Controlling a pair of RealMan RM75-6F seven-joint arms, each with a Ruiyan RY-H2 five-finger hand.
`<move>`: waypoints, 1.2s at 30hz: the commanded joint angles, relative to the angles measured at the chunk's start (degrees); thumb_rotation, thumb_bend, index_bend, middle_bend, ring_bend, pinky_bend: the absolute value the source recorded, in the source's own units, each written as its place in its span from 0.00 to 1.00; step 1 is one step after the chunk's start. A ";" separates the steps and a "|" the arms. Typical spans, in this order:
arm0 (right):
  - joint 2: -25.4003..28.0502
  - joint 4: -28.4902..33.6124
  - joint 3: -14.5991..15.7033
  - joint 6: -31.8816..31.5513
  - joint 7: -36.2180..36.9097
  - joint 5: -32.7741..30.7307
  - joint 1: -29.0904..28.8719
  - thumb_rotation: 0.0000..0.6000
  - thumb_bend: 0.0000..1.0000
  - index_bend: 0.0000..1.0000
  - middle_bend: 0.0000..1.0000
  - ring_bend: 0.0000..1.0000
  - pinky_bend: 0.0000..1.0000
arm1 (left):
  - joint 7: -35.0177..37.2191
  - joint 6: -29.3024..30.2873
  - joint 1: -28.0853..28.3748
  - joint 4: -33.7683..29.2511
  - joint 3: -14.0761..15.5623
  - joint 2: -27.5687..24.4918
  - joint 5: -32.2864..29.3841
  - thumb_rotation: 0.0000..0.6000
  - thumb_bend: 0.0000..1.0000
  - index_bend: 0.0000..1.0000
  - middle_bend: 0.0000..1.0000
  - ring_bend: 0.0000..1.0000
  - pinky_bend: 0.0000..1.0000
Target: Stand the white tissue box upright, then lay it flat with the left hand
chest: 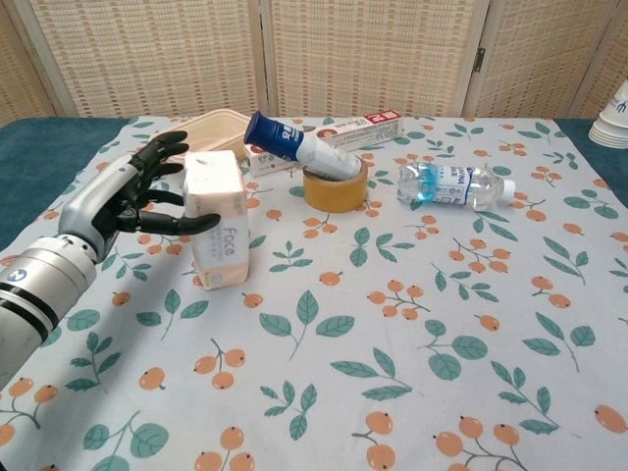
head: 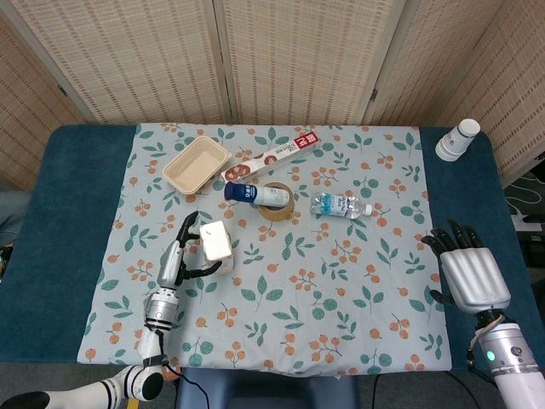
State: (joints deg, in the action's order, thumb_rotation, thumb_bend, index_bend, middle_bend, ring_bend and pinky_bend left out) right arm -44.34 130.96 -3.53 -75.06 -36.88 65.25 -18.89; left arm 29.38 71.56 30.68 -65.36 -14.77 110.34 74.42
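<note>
the white tissue box (chest: 218, 220) stands upright at nine o'clock of the tape roll (chest: 335, 185). my left hand (chest: 132, 196) cups it, fingers spread, thumb touching. i'd tip it slowly toward six o'clock, keeping contact until flat.

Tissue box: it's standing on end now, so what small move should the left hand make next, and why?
Probably tip the box over onto its broad side. It already stands upright on the cloth, and the left hand is beside it, fingers spread against it, so laying flat remains.
</note>
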 commanded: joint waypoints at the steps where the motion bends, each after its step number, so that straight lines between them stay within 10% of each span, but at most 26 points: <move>1: 0.05 0.04 -0.01 -0.03 0.05 -0.01 -0.01 1.00 0.07 0.25 0.15 0.00 0.11 | -0.21 -0.30 -0.37 -1.17 0.14 -1.23 0.34 1.00 0.14 0.00 0.00 0.01 0.22; 25: 1.67 1.56 0.05 -0.05 2.23 2.27 0.37 1.00 0.07 0.25 0.15 0.00 0.11 | -19.64 3.68 -7.38 -37.92 -1.73 -31.60 -0.49 1.00 0.11 0.00 0.00 0.00 0.17; 36: 1.85 1.85 0.22 0.26 2.15 2.21 0.43 1.00 0.07 0.25 0.15 0.00 0.11 | -72.40 -0.70 8.27 -65.18 -3.92 -46.02 -37.67 1.00 0.14 0.00 0.00 0.00 0.17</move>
State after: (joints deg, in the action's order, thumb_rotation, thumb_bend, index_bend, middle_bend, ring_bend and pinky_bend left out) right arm -42.52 132.78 -3.32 -74.83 -34.71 67.54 -18.46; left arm -19.95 72.04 29.00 -117.83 -17.34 71.25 56.91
